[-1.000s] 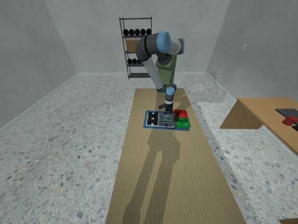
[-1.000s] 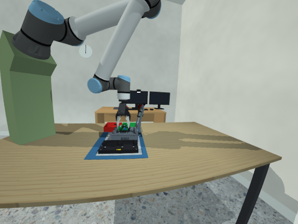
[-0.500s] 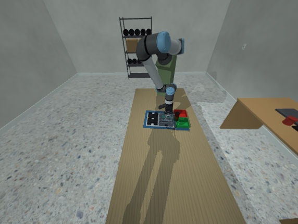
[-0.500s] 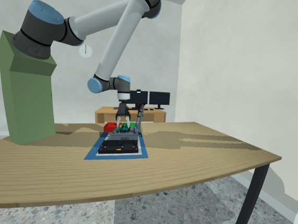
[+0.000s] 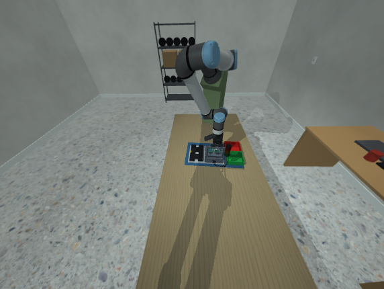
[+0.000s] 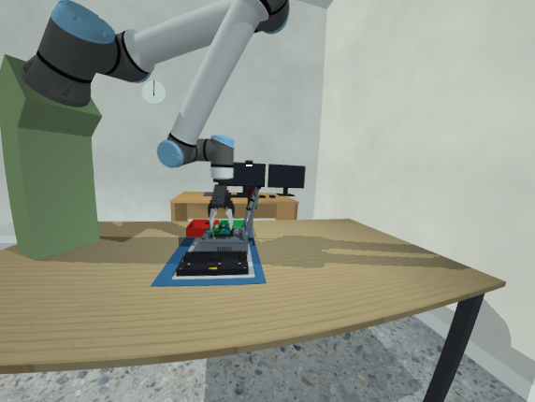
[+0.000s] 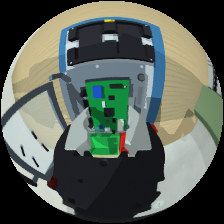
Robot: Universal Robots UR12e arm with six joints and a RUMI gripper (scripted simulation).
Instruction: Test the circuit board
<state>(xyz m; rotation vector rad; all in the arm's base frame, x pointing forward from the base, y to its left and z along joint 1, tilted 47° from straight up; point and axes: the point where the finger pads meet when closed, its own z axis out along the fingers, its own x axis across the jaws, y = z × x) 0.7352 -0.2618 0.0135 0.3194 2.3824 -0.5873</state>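
My gripper (image 5: 217, 146) (image 6: 221, 223) (image 7: 108, 106) points straight down over the grey tester (image 5: 215, 158) (image 6: 220, 244) (image 7: 141, 100) and is shut on the green circuit board (image 5: 215, 151) (image 6: 223, 229) (image 7: 106, 102). The board is level, component side up, and sits low over the tester's bed. I cannot tell whether it touches the bed. The tester's lid (image 6: 251, 209) (image 7: 30, 130) stands open, tilted up at one side. The black tray (image 5: 196, 154) (image 6: 212, 265) (image 7: 107, 40) beside the tester holds no board. The tester's pins are hidden.
A red bin (image 5: 235, 145) (image 6: 196, 228) and a green bin (image 5: 236, 158) (image 6: 238, 223) stand next to the tester on the blue mat (image 5: 187, 162) (image 6: 164, 279) (image 7: 64, 50). A dark cylinder (image 5: 228, 147) stands between tester and bins. The arm's green pedestal (image 6: 47, 178) is at the table's end.
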